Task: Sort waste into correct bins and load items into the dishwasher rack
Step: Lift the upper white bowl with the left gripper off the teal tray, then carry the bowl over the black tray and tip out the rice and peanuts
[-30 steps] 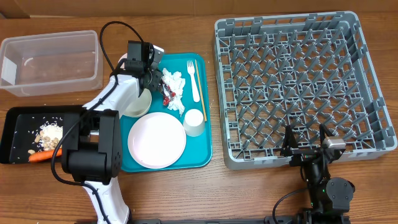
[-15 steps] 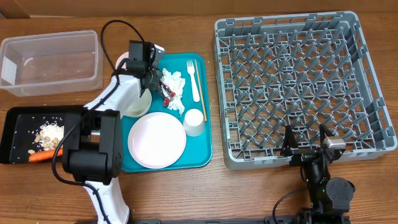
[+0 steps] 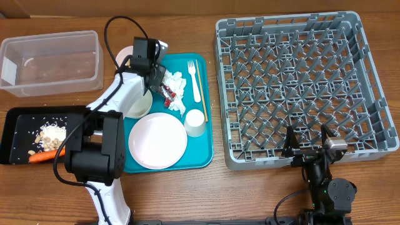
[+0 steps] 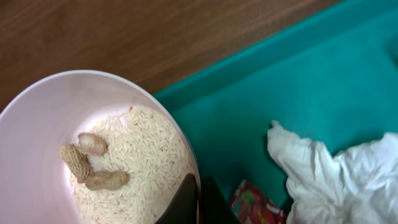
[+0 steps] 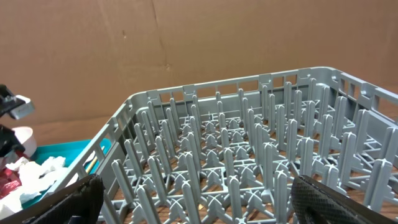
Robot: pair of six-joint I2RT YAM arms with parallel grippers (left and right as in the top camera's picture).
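1. The left gripper (image 4: pixel 198 194) pinches the rim of a pink bowl (image 4: pixel 37 137) of rice scraps (image 4: pixel 149 155) at the teal tray's (image 4: pixel 280 93) far-left edge.
2. The right gripper (image 5: pixel 194 186) hangs wide open at the grey rack's (image 5: pixel 249 124) near edge.

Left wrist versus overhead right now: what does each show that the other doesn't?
Only the left wrist shows inside the bowl: rice and peanuts, with the left gripper shut on its rim. Only the overhead shows the rack, clear tub, black tray with the carrot, plate, cup and fork. Both show the teal tray, white napkins and red wrapper.
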